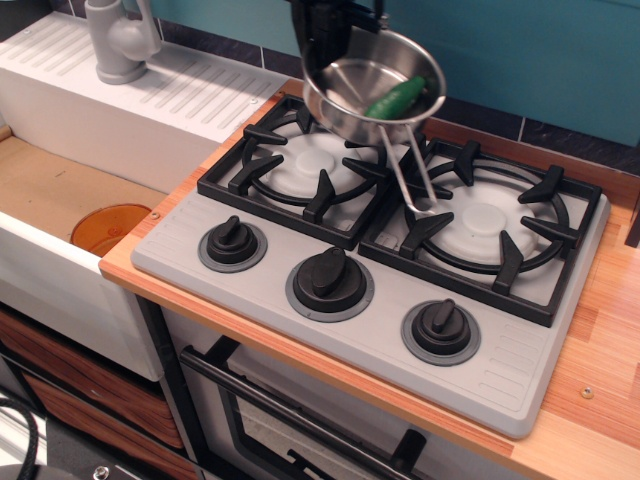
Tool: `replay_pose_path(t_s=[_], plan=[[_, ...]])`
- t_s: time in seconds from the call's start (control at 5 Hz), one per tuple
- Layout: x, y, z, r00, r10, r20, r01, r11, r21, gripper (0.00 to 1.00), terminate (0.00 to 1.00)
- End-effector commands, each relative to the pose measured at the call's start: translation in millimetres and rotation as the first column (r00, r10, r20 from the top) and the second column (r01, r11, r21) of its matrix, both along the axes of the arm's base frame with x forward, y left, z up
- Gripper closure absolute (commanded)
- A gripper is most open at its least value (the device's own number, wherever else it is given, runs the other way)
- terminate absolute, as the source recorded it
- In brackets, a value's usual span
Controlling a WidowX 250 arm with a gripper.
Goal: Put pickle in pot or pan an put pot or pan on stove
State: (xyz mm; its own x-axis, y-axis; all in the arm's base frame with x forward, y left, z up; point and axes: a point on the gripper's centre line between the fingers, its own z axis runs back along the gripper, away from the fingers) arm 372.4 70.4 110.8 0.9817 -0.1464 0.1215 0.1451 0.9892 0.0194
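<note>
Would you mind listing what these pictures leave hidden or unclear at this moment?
- Gripper: fingertips hidden behind the pan rim; grip unclear.
- Arm: cut off by the top edge.
- Pickle: one end hidden by the pan wall.
- Orange disc: partly hidden by the sink wall.

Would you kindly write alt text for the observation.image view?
A dark robot hand holds a shiny round steel pan, tilted, above the light grey toy stove; a glossy green toy pickle lies inside, and the wire handle hangs down.
</note>
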Motion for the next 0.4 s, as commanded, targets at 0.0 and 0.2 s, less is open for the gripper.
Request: replay_pose_path(t_s=[0.0,0.2], plan=[[14,36,-12,0.996,-0.009,0.091,0.01,1.0,-0.007,1.0,0.0],[9,51,-32,0.994,-0.008,0.105,0.01,1.0,-0.018,1.0,0.0]])
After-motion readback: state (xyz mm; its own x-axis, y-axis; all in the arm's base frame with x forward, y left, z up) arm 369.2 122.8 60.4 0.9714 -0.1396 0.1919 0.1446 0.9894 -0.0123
